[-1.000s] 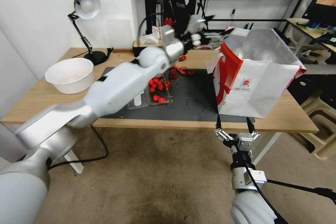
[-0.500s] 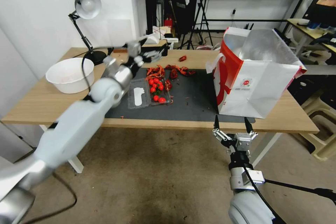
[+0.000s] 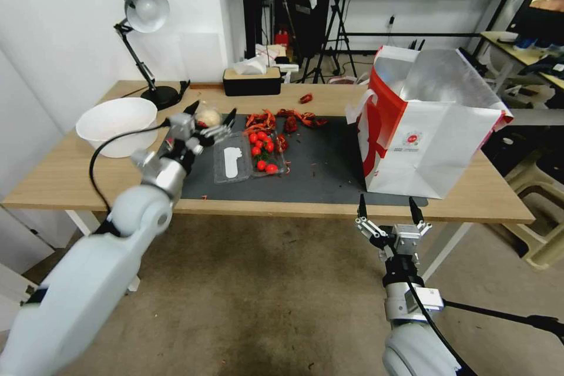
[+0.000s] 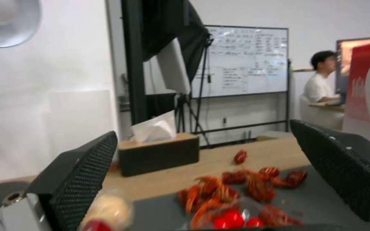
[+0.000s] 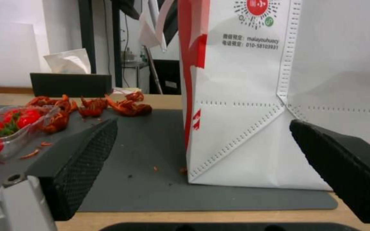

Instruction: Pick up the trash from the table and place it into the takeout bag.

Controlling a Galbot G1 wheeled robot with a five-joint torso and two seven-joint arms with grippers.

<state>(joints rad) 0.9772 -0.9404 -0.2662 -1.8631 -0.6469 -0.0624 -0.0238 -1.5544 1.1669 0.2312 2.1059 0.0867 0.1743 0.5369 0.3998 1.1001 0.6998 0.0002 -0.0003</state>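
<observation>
Crayfish shells [image 3: 286,121] lay scattered toward the table's [image 3: 70,173] far edge; left gripper [image 3: 210,117] hung spread nearby, right gripper [image 3: 386,208] spread below the near edge beside the takeout bag [image 3: 432,150].

We see table [image 3: 70,179]: grey mat [image 3: 329,170] centred; takeout bag [image 3: 423,129], tomato tray [image 3: 249,158] on mat; white bowl [image 3: 114,125], lamp [image 3: 144,41] beside mat.
</observation>
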